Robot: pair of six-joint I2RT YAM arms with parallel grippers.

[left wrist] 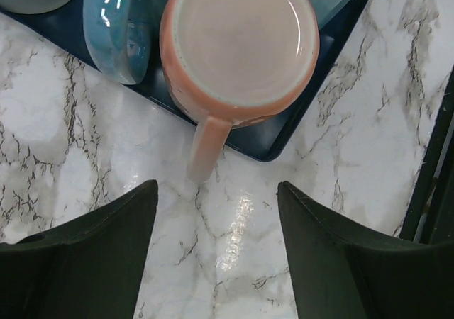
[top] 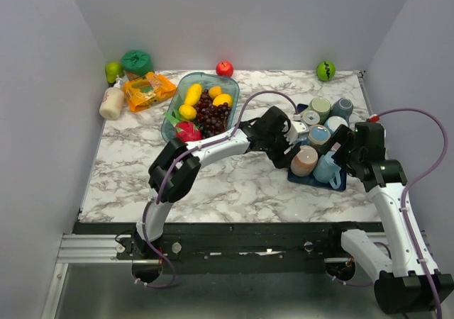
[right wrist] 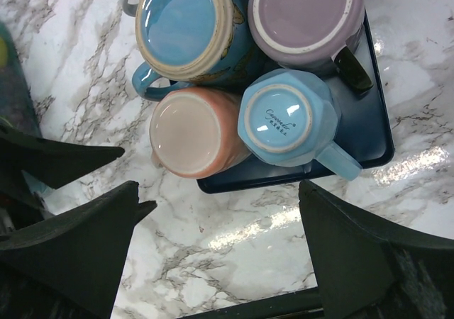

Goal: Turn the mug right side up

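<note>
Several mugs stand upside down on a dark blue tray (top: 312, 179). At its near left corner is a pink mug (top: 304, 161) (left wrist: 237, 42) (right wrist: 191, 131), bottom up, whose handle (left wrist: 206, 149) sticks out over the tray's edge toward my left gripper (left wrist: 216, 191) (top: 287, 152). That gripper is open just short of the handle's end, with only marble between its fingers. My right gripper (right wrist: 218, 190) (top: 347, 156) hangs open above the tray's near edge, holding nothing. A light blue mug (right wrist: 284, 120) touches the pink one.
More inverted mugs fill the tray, among them a blue one with a cream rim (right wrist: 181, 25) and a purple one (right wrist: 301, 10). A fruit bowl (top: 202, 106), an orange packet (top: 147, 91), a white bottle (top: 112, 103), a red apple (top: 224, 69) and a green ball (top: 325, 70) sit farther back.
</note>
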